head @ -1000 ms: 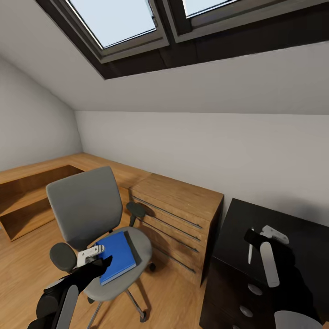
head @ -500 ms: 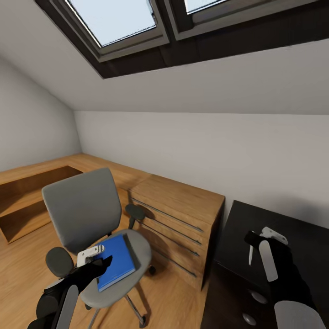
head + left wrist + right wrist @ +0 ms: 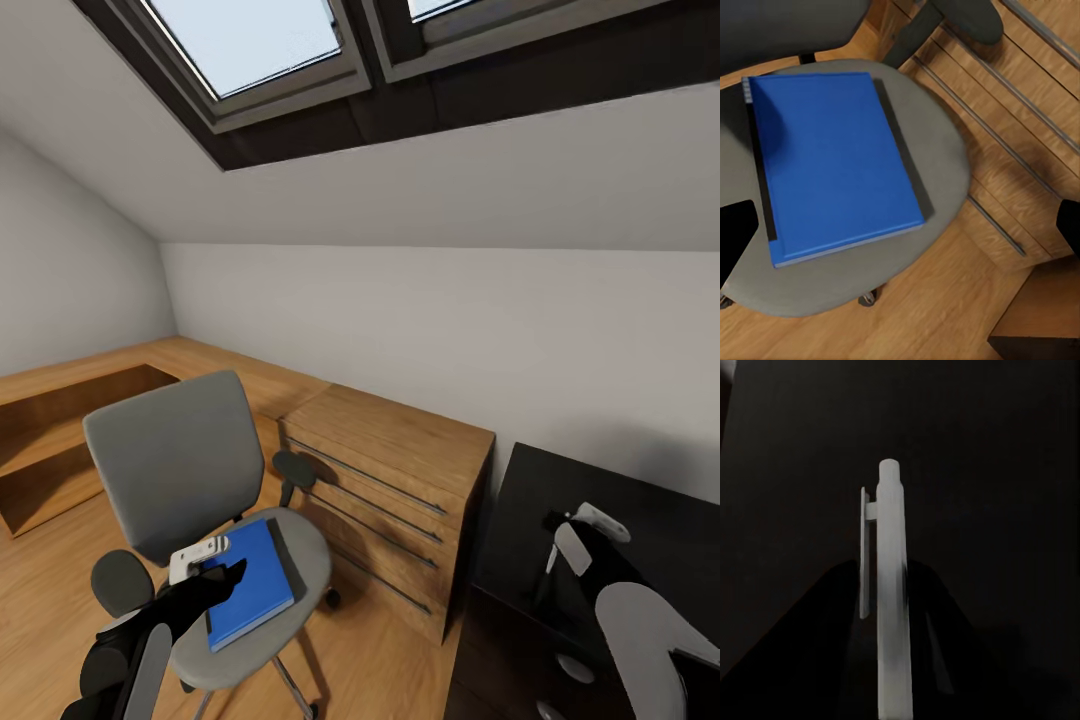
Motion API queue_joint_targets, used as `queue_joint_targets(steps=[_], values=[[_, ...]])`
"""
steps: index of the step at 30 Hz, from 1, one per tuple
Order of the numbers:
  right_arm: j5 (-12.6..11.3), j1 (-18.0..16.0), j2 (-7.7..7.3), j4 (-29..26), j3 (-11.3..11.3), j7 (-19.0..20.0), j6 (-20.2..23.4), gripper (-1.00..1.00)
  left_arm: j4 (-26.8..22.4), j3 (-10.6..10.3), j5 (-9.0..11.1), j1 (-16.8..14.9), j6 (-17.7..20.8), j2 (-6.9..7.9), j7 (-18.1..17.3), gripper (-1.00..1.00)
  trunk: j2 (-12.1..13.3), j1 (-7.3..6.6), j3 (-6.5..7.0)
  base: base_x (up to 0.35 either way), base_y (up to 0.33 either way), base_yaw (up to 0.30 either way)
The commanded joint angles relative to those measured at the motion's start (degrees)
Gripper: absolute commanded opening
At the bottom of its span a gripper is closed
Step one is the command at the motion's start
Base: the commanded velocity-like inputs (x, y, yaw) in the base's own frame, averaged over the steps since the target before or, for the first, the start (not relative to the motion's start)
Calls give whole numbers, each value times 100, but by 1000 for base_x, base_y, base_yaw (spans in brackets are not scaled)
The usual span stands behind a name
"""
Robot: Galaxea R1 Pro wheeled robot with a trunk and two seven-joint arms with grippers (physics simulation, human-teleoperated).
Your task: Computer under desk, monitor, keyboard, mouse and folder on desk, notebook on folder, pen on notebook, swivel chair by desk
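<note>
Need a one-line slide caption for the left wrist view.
Blue folder lying flat on the swivel chair seat, wooden drawers beside it.

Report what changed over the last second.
The view has moved slightly forward. The right gripper stays shut on the pen, its arm now larger in frame. The left gripper still hovers open over the folder on the swivel chair.
</note>
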Motion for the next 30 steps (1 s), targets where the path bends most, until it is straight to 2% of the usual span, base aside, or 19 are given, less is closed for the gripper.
queue_joint_targets(steps=[1, 5, 18, 19, 30], values=[[-33, -16, -3, 55, 0, -21, -51, -100, -7, 6, 61, -4, 31, -4, 40, 100, -4, 0, -7, 1, 0, 0], [44, -56, -3, 276, 3, -21, -300, -100, -7, 6, 61, -4, 34, -4, 40, 100, -4, 0, -7, 0, 0, 0], [79, -69, 1, 370, 2, -31, -379, -100, -15, 6, 61, -4, 53, -4, 40, 100, -4, 0, -7, 0, 0, 0], [79, -70, 1, 370, 4, -34, -376, 100, -15, 6, 61, -4, 54, -3, 40, 100, -4, 0, -7, 0, 0, 0], [80, -70, -1, 357, 4, -38, -354, 100, -15, 6, 61, -4, 54, -3, 40, 100, -4, 0, -7, 0, 0, 0]])
